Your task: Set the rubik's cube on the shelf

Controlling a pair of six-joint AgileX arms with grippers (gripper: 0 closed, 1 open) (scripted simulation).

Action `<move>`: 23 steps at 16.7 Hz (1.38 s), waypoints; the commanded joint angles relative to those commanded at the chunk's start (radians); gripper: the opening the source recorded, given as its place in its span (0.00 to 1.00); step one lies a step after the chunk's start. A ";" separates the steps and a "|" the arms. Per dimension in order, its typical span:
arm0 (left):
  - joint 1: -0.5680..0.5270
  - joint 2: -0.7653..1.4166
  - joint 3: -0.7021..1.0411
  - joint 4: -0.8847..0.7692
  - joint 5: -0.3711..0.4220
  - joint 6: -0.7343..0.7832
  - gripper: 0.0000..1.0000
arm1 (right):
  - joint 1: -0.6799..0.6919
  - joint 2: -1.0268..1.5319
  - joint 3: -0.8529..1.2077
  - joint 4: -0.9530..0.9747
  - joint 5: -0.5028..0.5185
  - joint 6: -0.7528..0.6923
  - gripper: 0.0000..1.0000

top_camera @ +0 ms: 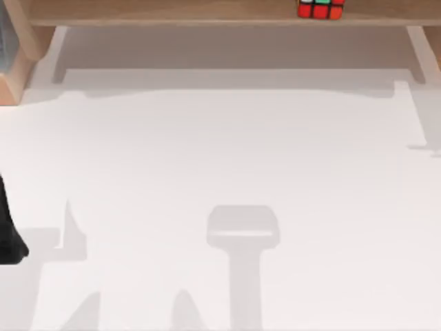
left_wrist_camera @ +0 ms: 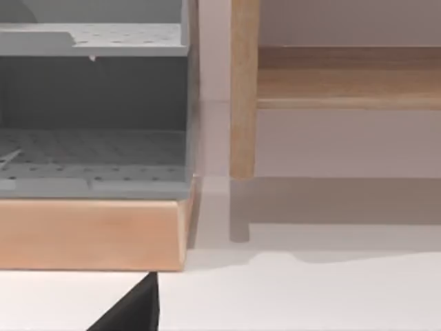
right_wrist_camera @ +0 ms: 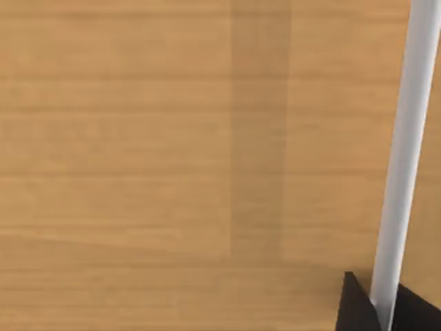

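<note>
The rubik's cube (top_camera: 320,8) sat on the shelf (top_camera: 172,12), right of the board's middle, at the far edge of the top view; its red, green and orange tiles faced the camera, and its upper part was cut off by the frame. The shelf ran across the far side of the white desk (top_camera: 220,172), raised above it on pale uprights (top_camera: 418,52) at either end.

The left arm (top_camera: 8,227) appeared as a dark shape at the desk's left edge, well apart from the cube. A dark part of the left pincer (left_wrist_camera: 131,310) showed in the left wrist view; whether it was spread or pressed together could not be told. That view faced a grey perforated rack (left_wrist_camera: 93,110) on a wooden base (left_wrist_camera: 89,234), beside a wooden side panel (left_wrist_camera: 243,89) of the shelf.

The right wrist view faced a wooden surface (right_wrist_camera: 172,152) up close, crossed by a white upright (right_wrist_camera: 403,158). Dark tips of the right pincer (right_wrist_camera: 379,310) stood beside that upright; their state could not be told.
</note>
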 joint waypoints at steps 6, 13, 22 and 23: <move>0.000 0.000 0.000 0.000 0.000 0.000 1.00 | 0.030 0.020 0.042 -0.038 0.032 0.003 0.00; 0.000 0.000 0.000 0.000 0.000 0.000 1.00 | 0.093 0.101 0.232 -0.142 0.094 0.000 0.00; 0.000 0.000 0.000 0.000 0.000 0.000 1.00 | 0.119 0.145 0.326 -0.206 0.129 0.002 0.00; 0.000 0.000 0.000 0.000 0.000 0.000 1.00 | 0.126 0.161 0.360 -0.224 0.137 0.002 0.00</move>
